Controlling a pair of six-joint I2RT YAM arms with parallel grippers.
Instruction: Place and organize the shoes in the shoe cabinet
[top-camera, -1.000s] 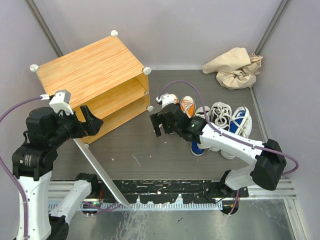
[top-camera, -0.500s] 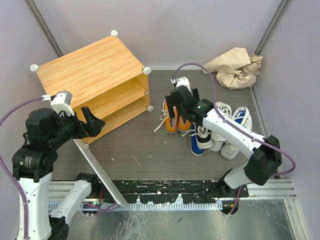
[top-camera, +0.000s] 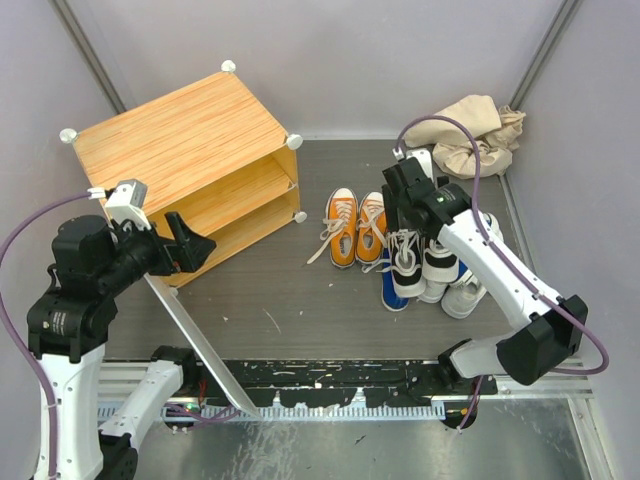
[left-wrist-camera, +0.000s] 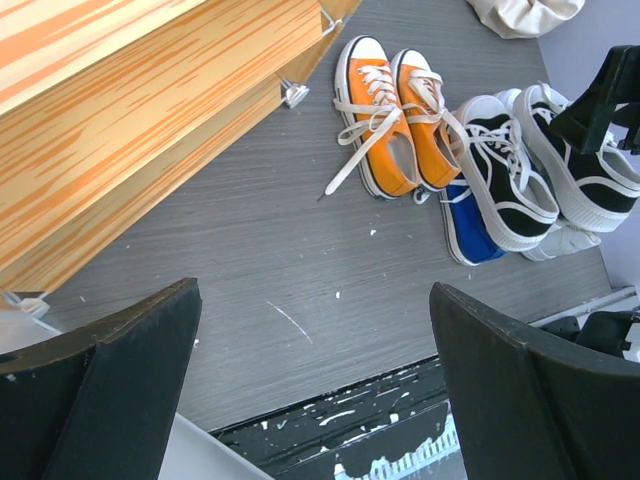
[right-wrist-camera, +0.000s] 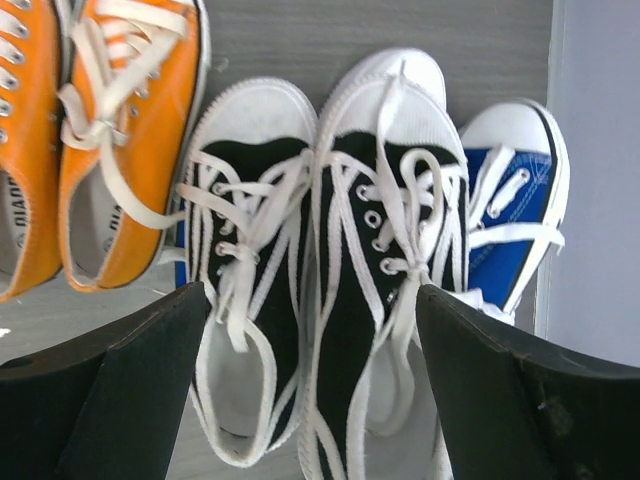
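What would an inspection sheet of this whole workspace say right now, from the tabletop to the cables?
Surface: grey wood-grain table, a few white flecks.
Job's things: shoe cabinet at far left, front panel swung open, no shoes seen inside; orange pair side by side on the table; black pair lying over blue shoes and white shoes.
Clutter: crumpled beige cloth in the far right corner.
Grippers: left gripper, jaws open, by the cabinet front; right gripper, jaws open, above the black pair.
Cables: purple cables loop along both arms, clear of the shoes.
Surroundings: plain grey walls; metal rail at the near edge.
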